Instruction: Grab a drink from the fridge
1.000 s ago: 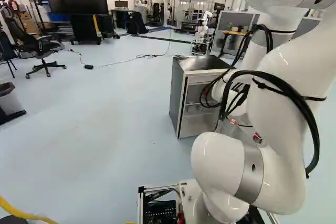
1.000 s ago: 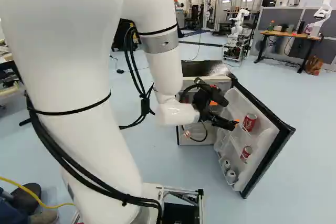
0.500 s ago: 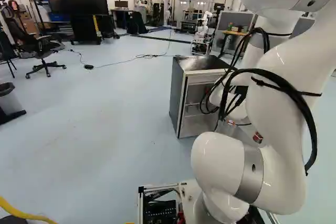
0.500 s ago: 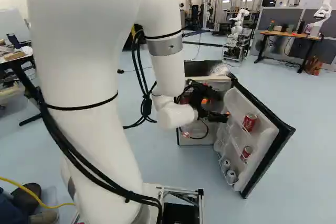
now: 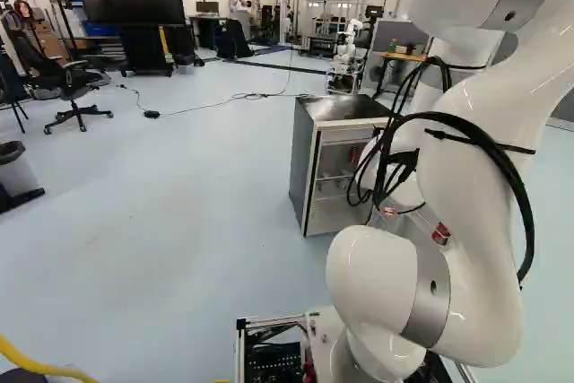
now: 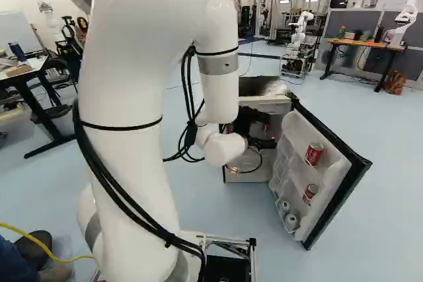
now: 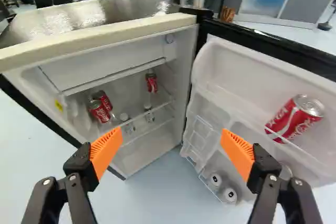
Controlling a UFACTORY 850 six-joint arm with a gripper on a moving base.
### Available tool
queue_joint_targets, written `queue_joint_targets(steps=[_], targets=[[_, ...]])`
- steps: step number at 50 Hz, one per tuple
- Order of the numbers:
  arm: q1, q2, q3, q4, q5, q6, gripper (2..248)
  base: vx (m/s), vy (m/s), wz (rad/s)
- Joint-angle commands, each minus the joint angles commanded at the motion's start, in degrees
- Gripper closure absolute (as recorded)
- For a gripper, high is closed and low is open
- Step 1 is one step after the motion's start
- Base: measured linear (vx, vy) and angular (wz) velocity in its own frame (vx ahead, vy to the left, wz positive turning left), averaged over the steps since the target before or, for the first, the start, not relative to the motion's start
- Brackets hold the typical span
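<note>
In the right base view my gripper (image 6: 259,138) is at the front of the small fridge (image 6: 268,105), whose door (image 6: 330,163) stands open to its right. The wrist view shows the gripper (image 7: 172,153) open, nothing between its orange pads, facing the fridge's inside. Red cans (image 7: 100,109) stand together on the shelf, with a red bottle (image 7: 151,82) and small clear bottles (image 7: 149,114) farther over. A red can (image 7: 295,119) lies tilted in the door's upper rack; silver-topped cans (image 7: 229,195) sit low in the door. In the left base view my arm hides the door.
Beyond the fridge, another robot (image 6: 301,34) stands on a wheeled frame. A desk (image 6: 363,44) stands at the back right, a table (image 6: 26,74) at the left of the right base view. A person's shoe and leg show near the base, beside a yellow cable (image 6: 46,247).
My arm has swung, and the gripper has shifted leftward in the right base view, from beside the door's cans to before the fridge's inside. The base has not moved.
</note>
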Motion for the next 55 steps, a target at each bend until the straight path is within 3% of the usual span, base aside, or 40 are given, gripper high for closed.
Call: queue_joint_targets(steps=[18, 45, 55], targets=[[-0.9, -5.2, -3.5, -10.7, 0.1, 0.0, 3, 0.000, 0.000, 0.000], [-1.8, -13.6, -10.1, -23.7, 1.5, 0.0, 3, 0.000, 0.000, 0.000], [-2.2, -16.7, -12.8, -26.1, 1.8, 0.0, 3, 0.000, 0.000, 0.000]])
